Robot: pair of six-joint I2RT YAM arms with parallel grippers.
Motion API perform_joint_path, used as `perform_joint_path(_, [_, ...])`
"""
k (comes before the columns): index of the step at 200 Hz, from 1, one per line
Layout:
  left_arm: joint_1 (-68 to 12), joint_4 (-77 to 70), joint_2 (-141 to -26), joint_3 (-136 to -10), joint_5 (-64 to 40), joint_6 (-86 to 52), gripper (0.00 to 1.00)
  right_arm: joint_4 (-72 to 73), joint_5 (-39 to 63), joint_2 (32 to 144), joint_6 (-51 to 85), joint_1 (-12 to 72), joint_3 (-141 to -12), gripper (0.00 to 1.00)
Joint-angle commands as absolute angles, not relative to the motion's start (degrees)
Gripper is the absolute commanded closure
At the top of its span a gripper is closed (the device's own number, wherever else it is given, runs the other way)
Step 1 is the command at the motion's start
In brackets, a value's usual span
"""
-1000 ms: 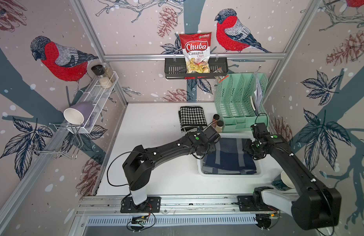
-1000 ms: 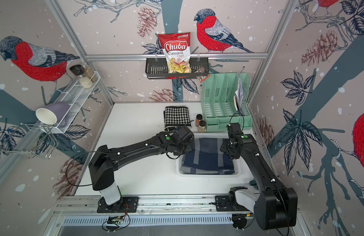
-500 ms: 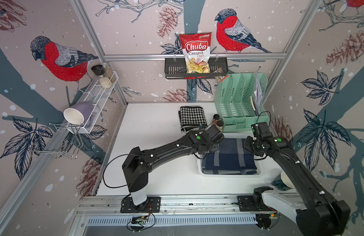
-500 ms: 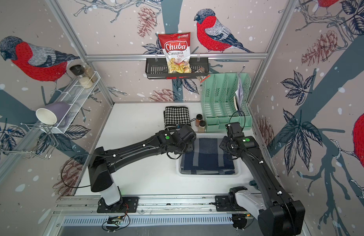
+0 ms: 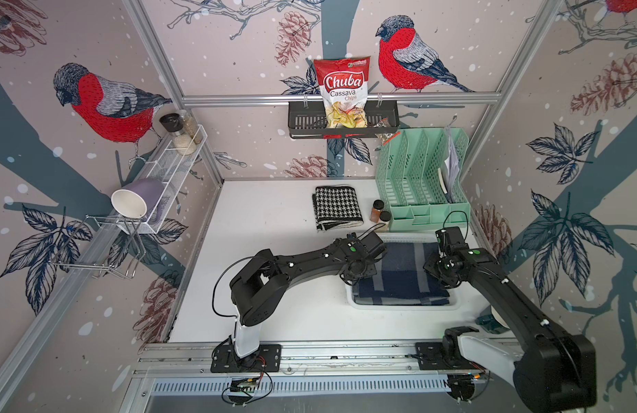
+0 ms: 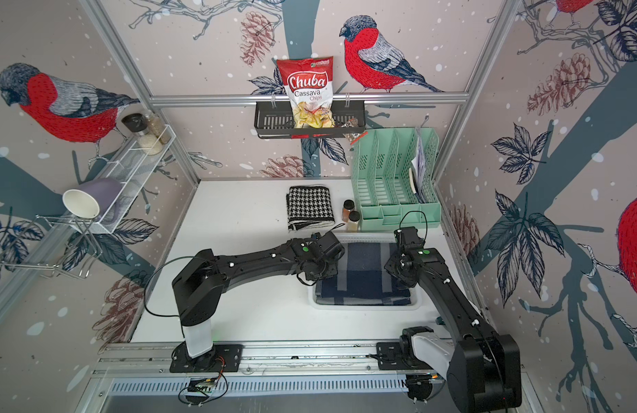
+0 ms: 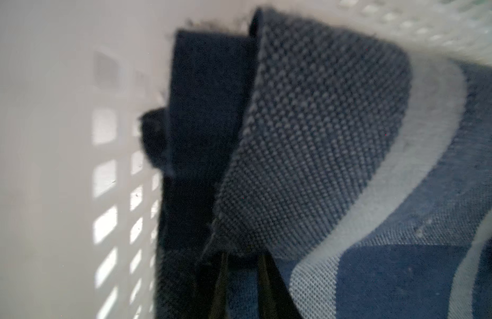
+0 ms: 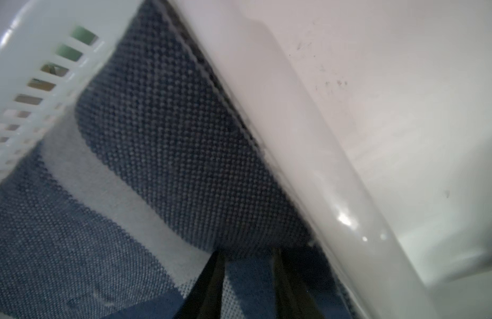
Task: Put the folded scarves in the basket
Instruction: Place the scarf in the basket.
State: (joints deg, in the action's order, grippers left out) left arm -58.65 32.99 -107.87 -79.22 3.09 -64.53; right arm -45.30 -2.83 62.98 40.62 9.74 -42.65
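Observation:
The folded scarf (image 5: pixel 404 277), navy with pale grey stripes, lies inside the white perforated basket (image 5: pixel 399 306) at the right of the table, seen in both top views (image 6: pixel 363 275). My left gripper (image 7: pixel 242 265) is at the scarf's left edge, close to the basket wall (image 7: pixel 109 138), part open at a raised fold of the scarf (image 7: pixel 322 124). At the scarf's right edge my right gripper (image 8: pixel 249 259) is pressed against the basket rim (image 8: pixel 294 138). It is also part open over a bulging fold (image 8: pixel 184 152). In the top views both wrists hide their own fingers.
A folded black-and-white houndstooth cloth (image 5: pixel 336 207) and two spice jars (image 5: pixel 379 211) lie behind the basket. The mint-green file organiser (image 5: pixel 420 178) stands at the back right. A black shelf (image 5: pixel 306 123) with a chips bag hangs on the back wall, a white wire shelf (image 5: pixel 174 168) on the left.
The scarf still lies in the basket. The right jaws have narrowed over the cloth. Both wrists have dropped lower over the basket.

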Motion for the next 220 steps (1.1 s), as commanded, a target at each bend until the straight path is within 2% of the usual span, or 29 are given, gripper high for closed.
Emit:
perform_joint_path(1, [-58.88, 31.95, -106.06, -78.59, 4.53, -64.78, 0.75, -43.80, -2.71, 62.50, 40.48, 9.67, -42.58, 0.63])
perform_joint_path(30, [-59.59, 33.21, -103.44, -82.37, 5.13, -63.84, 0.69, -45.01, -3.08, 61.25, 40.02, 9.91, -45.06, 0.59])
perform_joint_path(68, [-59.24, 35.57, -99.29, -87.41, 6.15, -62.69, 0.52, -45.78, -2.84, 59.19, 39.91, 11.26, -50.00, 0.52])
perform_joint_path(88, [-56.27, 35.52, -96.08, -86.76, 5.17, -62.17, 0.49, -45.57, -2.82, 58.35, 39.73, 13.01, -52.77, 0.49])
perform_joint_path(123, [-47.74, 31.76, -89.70, -81.51, 2.64, -60.05, 0.51, -44.78, -4.47, 58.86, 39.31, 17.54, -57.34, 0.50])
perform_joint_path(157, [-34.14, 24.91, -88.62, -76.08, -5.52, -56.16, 0.52, -42.35, -4.40, 60.14, 40.10, 21.67, -58.61, 0.50])
perform_joint_path(193, [-21.70, 17.82, -94.85, -77.19, -12.63, -49.78, 0.54, -39.22, -2.76, 61.33, 40.78, 24.28, -57.33, 0.50])
perform_joint_path(220, [-15.50, 9.81, -104.58, -80.62, -21.40, -47.37, 0.55, -38.43, -2.51, 62.05, 41.01, 25.20, -57.13, 0.50])
